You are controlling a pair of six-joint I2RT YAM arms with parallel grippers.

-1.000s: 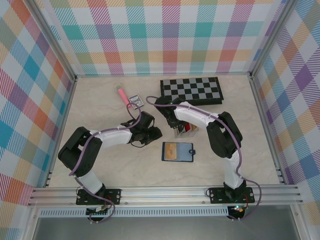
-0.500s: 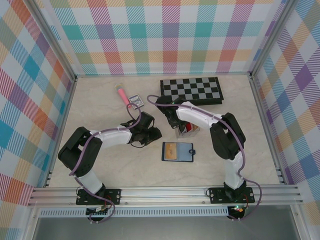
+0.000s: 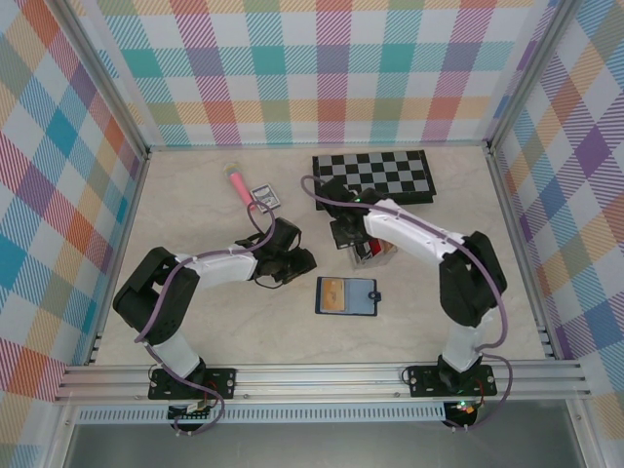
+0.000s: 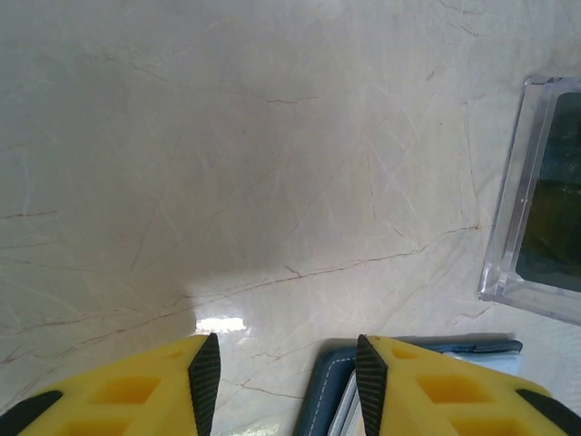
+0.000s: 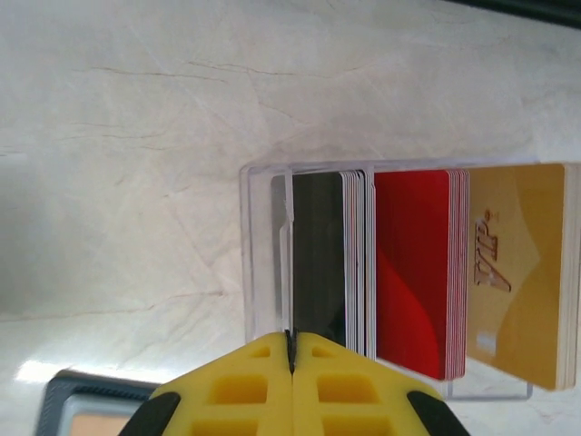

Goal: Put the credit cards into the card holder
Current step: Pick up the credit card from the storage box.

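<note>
Looking down on a pale, marble-veined counter (image 3: 195, 322), smooth and glossy, with a flat chequered chessboard (image 3: 372, 175) at the back. Reaching in long with the right arm (image 3: 429, 239), elbow out wide, wrist dipped over a clear plastic stand (image 3: 375, 252). Lying low with the left arm (image 3: 195, 273), doubled back at the elbow. Holding the left tool (image 4: 286, 363) parted on nothing, just above bare stone. Under it, only a stitched navy corner of the card holder (image 3: 346, 295), the rest cut off. From above, flat and unfolded just in front of the stand, with an orange rectangle in its left half. Upright in the stand, slim glossy credit cards (image 5: 413, 272) in black, red and gold. Clamping the right tool (image 5: 291, 350) shut at one thin edge-on card, colour hard to tell.
</note>
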